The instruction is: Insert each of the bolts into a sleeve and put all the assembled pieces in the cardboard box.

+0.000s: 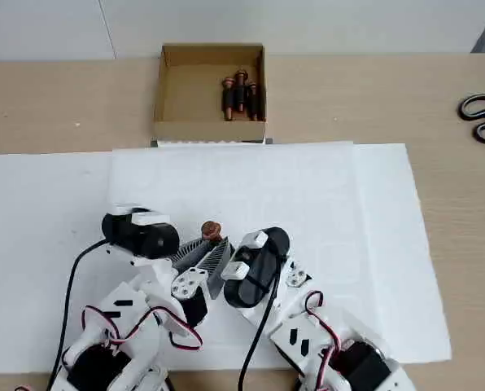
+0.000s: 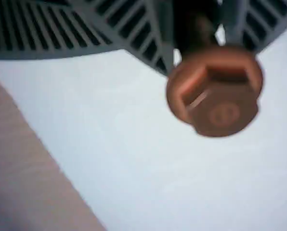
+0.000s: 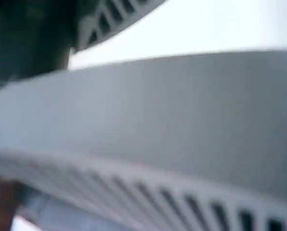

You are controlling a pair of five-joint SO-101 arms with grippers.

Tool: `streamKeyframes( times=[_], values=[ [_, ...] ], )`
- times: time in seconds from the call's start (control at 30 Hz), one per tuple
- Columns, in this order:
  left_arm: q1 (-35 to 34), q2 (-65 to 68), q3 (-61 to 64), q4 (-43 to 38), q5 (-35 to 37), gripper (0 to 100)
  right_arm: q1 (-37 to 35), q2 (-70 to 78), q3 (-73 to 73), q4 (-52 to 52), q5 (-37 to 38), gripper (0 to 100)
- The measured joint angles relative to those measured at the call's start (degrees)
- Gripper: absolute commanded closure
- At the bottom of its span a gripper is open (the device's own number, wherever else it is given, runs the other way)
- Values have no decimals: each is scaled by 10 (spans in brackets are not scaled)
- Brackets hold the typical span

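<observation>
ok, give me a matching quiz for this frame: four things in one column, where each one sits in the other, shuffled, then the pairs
Things
1. bolt
2. assembled pieces
3. scissors
4. cardboard box

Places
A. at the right edge of the table
B. in the left hand, over the white sheet
C. on the table, just beyond the white sheet's far edge
D. lying in the right part of the cardboard box

Pairs: 1-B, 2-D, 3-A, 4-C
</observation>
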Motion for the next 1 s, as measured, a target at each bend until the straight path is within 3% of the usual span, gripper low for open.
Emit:
streamKeyframes(
  times=[0.87, 1.0],
  values=[
    [-6, -2, -24, 0, -20, 991, 27, 3, 4, -81, 6, 995],
    [-6, -2, -20, -1, -20, 945, 27, 3, 13, -86, 6, 995]
  ],
)
